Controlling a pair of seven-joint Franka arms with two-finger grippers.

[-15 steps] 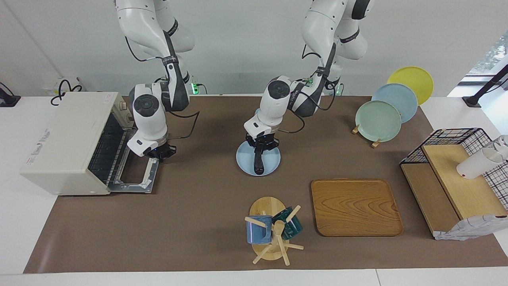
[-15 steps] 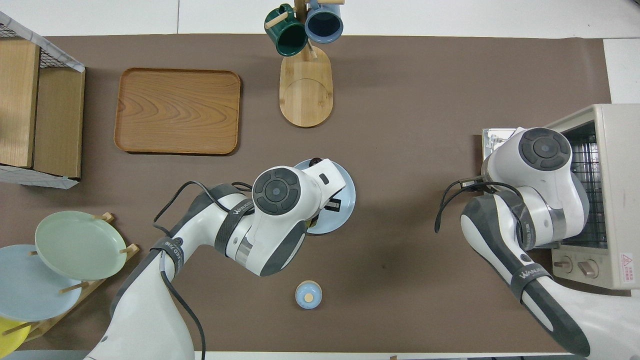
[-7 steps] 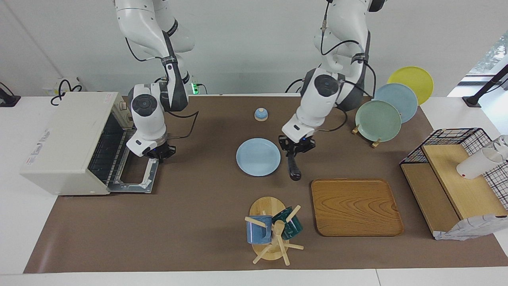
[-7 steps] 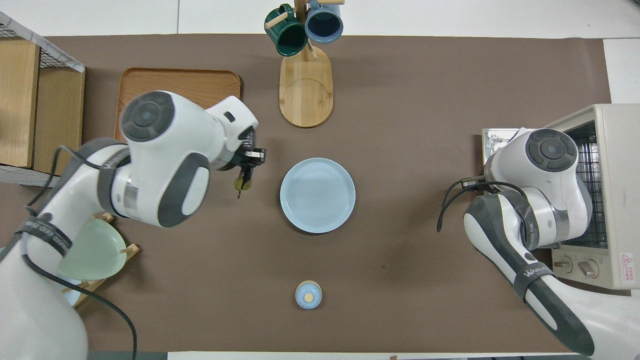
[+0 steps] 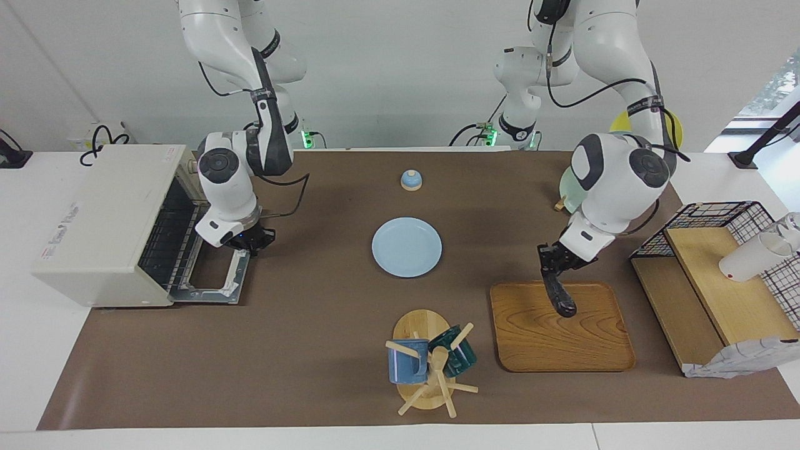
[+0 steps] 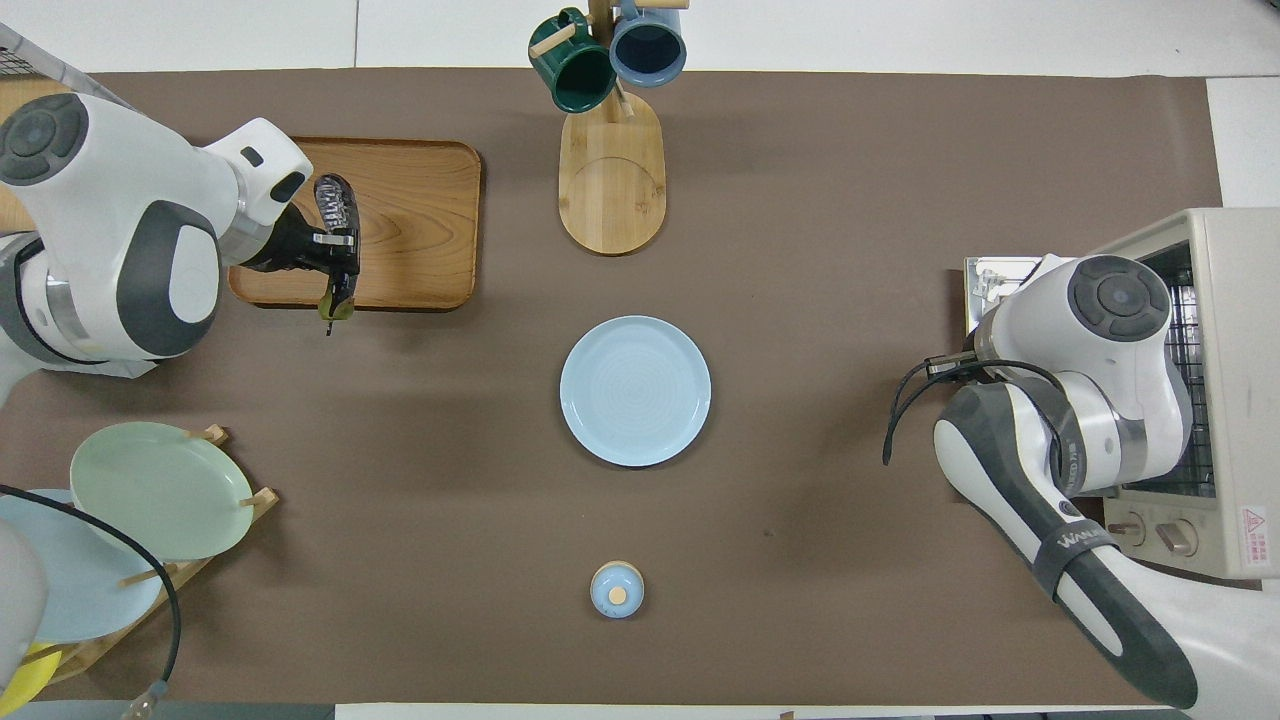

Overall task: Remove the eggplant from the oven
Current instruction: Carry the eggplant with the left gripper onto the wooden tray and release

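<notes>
I am squeezing the eggplant (image 5: 558, 294) tight in my left gripper (image 5: 550, 257), and it has moved from the plate (image 5: 406, 247) to over the tray (image 5: 560, 328), so it is out of the oven (image 5: 109, 222).

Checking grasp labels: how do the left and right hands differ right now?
The left hand is shut on the eggplant, which hangs over the tray; the right hand is shut on nothing. The left hand is at the left arm's end of the table; the right waits over the oven door.
</notes>
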